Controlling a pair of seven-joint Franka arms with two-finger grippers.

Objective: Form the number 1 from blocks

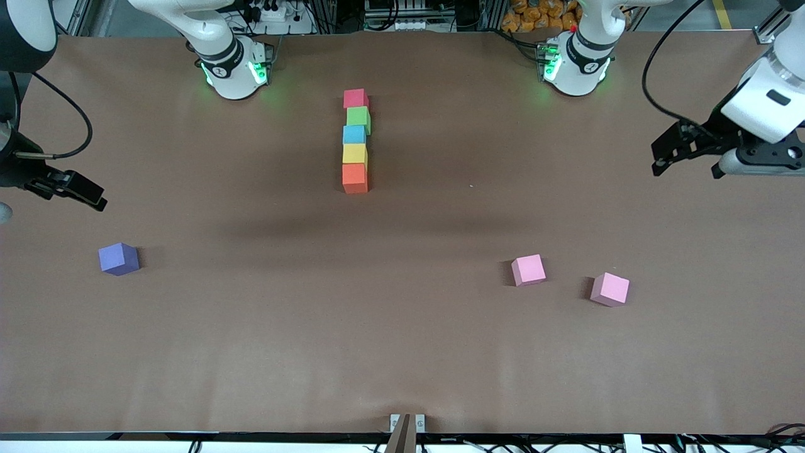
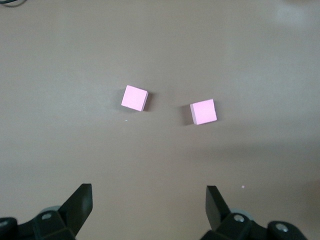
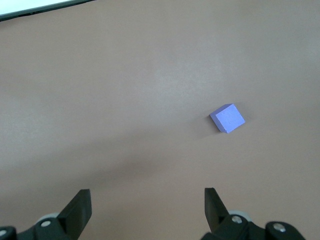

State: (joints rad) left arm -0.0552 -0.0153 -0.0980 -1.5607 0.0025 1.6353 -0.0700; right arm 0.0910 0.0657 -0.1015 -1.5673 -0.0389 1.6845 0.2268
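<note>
Well apart from either open pincer (image 2: pixel 149 202), blocks (image 1: pixel 355 141) lie lined up.

5 task blocks (image 1: pixel 355 141) (1 per colour), 2 pink cubes (image 1: pixel 528 270), 1 purple cube (image 1: pixel 118 258).

A broad table covered in matte brown paper-like sheeting (image 1: pixel 264 327) fills nearly the whole scene, its surface faintly creased and evenly lit, with soft darker bands of shadow across the middle. Along the edge nearest the front camera runs a dark strip with tangled black cables (image 1: pixel 490 445) and a small pale metal bracket (image 1: pixel 407 423) at its centre. Past the table's robot-side edge stand grey aluminium frame rails (image 1: pixel 327 16), a white power strip (image 1: pixel 273 11) with plugs, and a heap of orange round objects (image 1: pixel 534 14) on grey flooring.
</note>
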